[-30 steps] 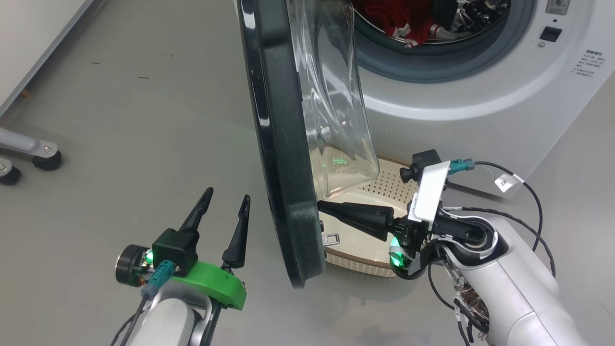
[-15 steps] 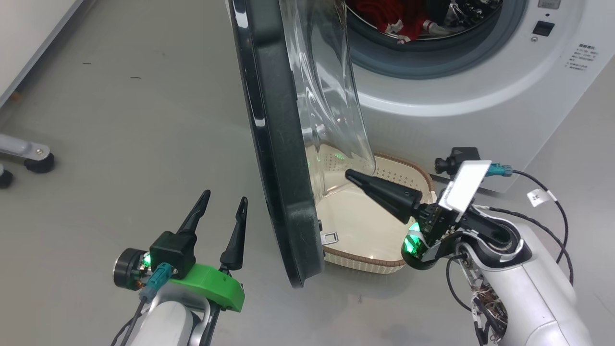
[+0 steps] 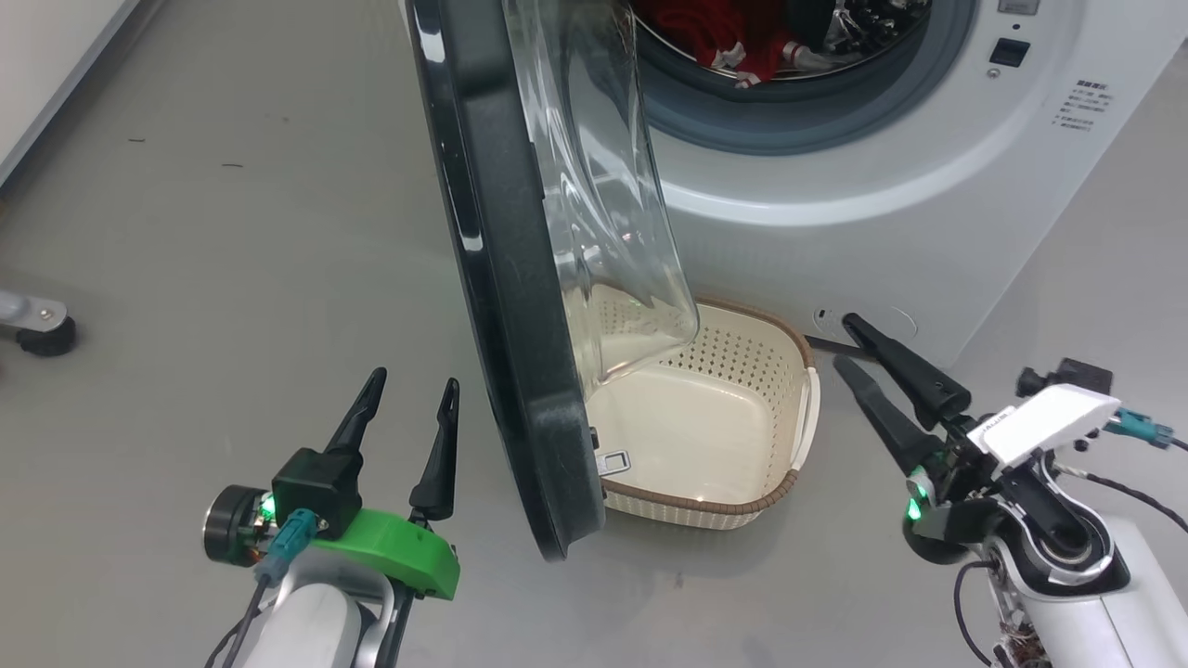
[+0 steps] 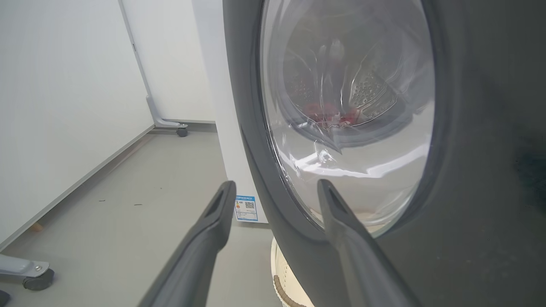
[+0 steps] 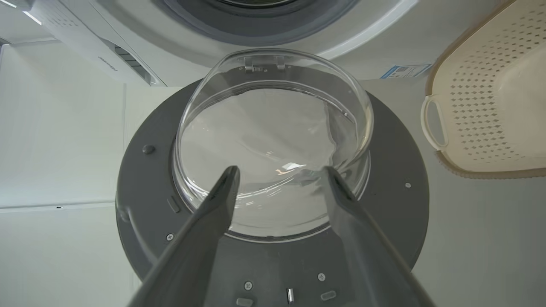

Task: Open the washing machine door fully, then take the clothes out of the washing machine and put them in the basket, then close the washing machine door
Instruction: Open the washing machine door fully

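Note:
The washing machine door (image 3: 501, 278) stands partly open, its edge toward me, with its glass bowl (image 3: 594, 204) hanging over the cream basket (image 3: 724, 506) on the floor. Red clothes (image 3: 696, 28) lie in the drum of the white washing machine (image 3: 835, 186). My left gripper (image 3: 414, 382) is open on the floor side, left of the door's black rim. My right gripper (image 3: 845, 341) is open to the right of the basket, apart from the door. The right wrist view faces the door's grey inner face (image 5: 140, 192) and bowl (image 5: 273, 128), with the basket (image 5: 490, 106) at its right. Through the door glass (image 4: 341, 128) the clothes (image 4: 328, 115) show faintly.
A caster foot (image 3: 42, 339) of a stand sits at the far left on the grey floor. White wall panels (image 4: 64, 106) run along the left. A blue label (image 4: 246, 208) marks the machine's side. The basket's white handle (image 5: 433, 123) is on the side away from the door.
My right gripper has pulled back from the door's inner face to the right of the basket and gone from shut to open. The head camera has shifted. The left gripper has held its place.

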Robot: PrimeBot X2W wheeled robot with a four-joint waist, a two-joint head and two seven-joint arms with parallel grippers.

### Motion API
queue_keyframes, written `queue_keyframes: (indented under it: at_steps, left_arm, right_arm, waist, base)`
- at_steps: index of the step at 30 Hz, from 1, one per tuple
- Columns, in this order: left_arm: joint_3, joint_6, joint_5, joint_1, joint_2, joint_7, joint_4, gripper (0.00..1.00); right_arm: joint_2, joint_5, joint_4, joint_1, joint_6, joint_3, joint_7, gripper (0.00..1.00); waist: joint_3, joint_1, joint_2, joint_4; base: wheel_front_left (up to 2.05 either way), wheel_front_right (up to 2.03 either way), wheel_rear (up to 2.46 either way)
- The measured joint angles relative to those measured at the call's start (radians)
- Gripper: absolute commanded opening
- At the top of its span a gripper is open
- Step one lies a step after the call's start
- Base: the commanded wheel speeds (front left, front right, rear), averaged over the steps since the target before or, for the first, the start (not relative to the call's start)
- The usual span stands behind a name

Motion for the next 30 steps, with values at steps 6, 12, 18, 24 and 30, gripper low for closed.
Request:
queue_keyframes:
  at_steps: [6,12,18,24,30]
  left_arm:
    - [0.002,0.0,0.001,0.009,0.0,0.0,0.001,1.0]
    - [0.008,0.0,0.001,0.01,0.0,0.0,0.002,1.0]
    - [0.012,0.0,0.001,0.01,0.0,0.0,0.009,1.0]
    - [0.02,0.003,-0.001,0.01,0.0,0.0,0.01,1.0]
    - [0.028,0.003,-0.002,0.01,0.0,0.0,0.012,1.0]
  right_arm:
    - [-0.039,-0.175,-0.024,0.049,0.0,-0.04,-0.145,1.0]
    - [-0.089,-0.426,-0.022,0.114,0.0,-0.057,-0.353,1.0]
    - [-0.173,-0.756,0.015,0.16,-0.002,-0.062,-0.587,1.0]
    - [-0.226,-1.018,0.032,0.184,-0.098,-0.051,-0.78,1.0]
    - [-0.243,-1.187,0.033,0.193,-0.181,-0.017,-0.751,1.0]
  waist:
    - [-0.007,0.0,0.0,-0.019]
    - [-0.011,0.0,0.0,-0.03]
    - [-0.012,0.0,0.0,-0.039]
    - [-0.011,0.0,0.0,-0.046]
    - [-0.011,0.0,0.0,-0.051]
  base:
    - [0.0,0.0,0.0]
    - [0.0,0.0,0.0]
    - [0.0,0.0,0.0]
    - [0.0,0.0,0.0]
    - [0.0,0.0,0.0]
